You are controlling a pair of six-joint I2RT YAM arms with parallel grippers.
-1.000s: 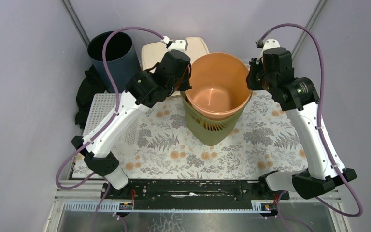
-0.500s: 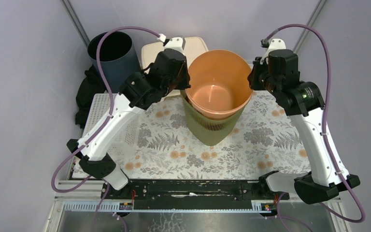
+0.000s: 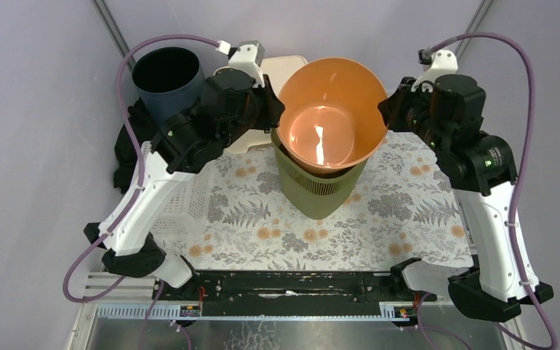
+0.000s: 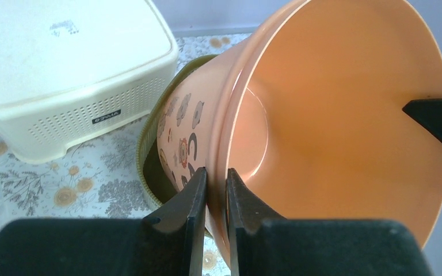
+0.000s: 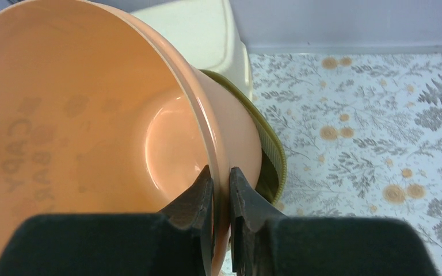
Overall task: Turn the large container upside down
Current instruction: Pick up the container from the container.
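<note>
Floral cloth (image 3: 379, 219): covers the table under both arms.
Orange container (image 3: 335, 80): upright, mouth up, its base down inside the green basket (image 3: 313, 193).
Left gripper (image 4: 216, 178): pinched on the rim's left side.
Right gripper (image 5: 221, 175): clamped on the opposite rim.
Change: both arms have risen, and the container sits higher than a second ago, so it looks nearly free to flip.
Obstacles: the basket wall hems the base; the cream box (image 4: 63, 75) and dark bin (image 3: 164, 73) stand close on the left.

Orange container (image 3: 333, 87), olive green basket (image 3: 313, 193), grey-and-orange floral tablecloth (image 3: 401, 211)
</note>
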